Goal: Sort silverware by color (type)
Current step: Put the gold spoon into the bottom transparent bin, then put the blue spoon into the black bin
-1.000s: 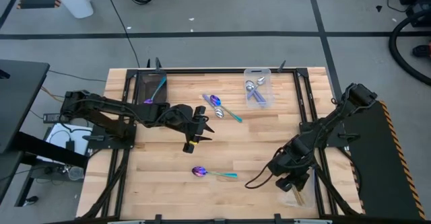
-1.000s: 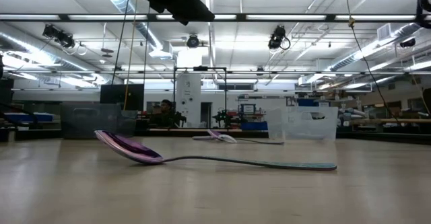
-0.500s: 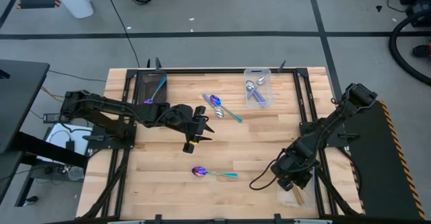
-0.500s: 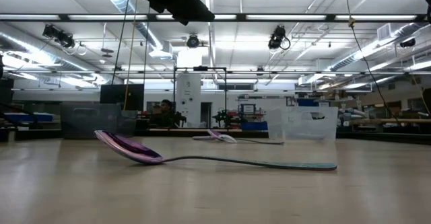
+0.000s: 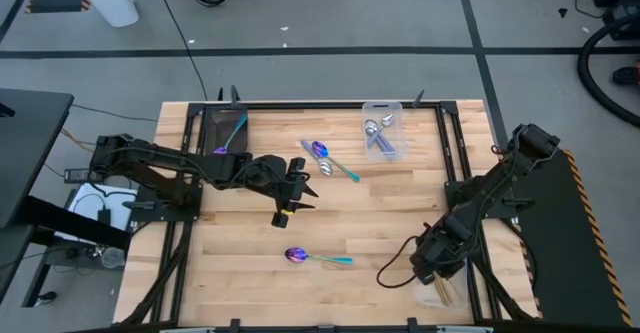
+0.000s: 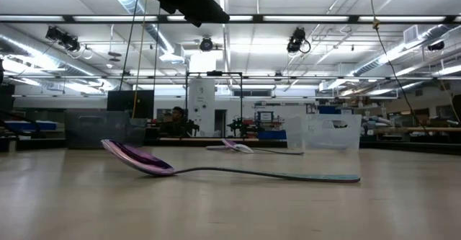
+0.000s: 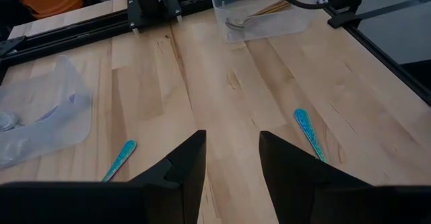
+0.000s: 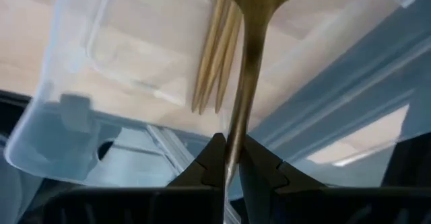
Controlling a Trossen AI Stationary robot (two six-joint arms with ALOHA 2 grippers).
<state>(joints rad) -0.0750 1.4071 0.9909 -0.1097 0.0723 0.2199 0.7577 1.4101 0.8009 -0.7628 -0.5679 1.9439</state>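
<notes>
Gold spoon [image 8: 244, 69] bowl beyond right wrist frame

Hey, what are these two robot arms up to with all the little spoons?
They are sorting spoons by colour into bins. The right gripper is shut on a gold spoon and holds it over a clear bin at the table's near right corner, where other gold ones already lie. The left gripper hangs open above mid-table, holding nothing. Two purple-and-teal spoons still lie loose on the wood; another sits in the dark tray, and two silver ones are in a clear bin at the far edge, with another still loose on the wood.
</notes>
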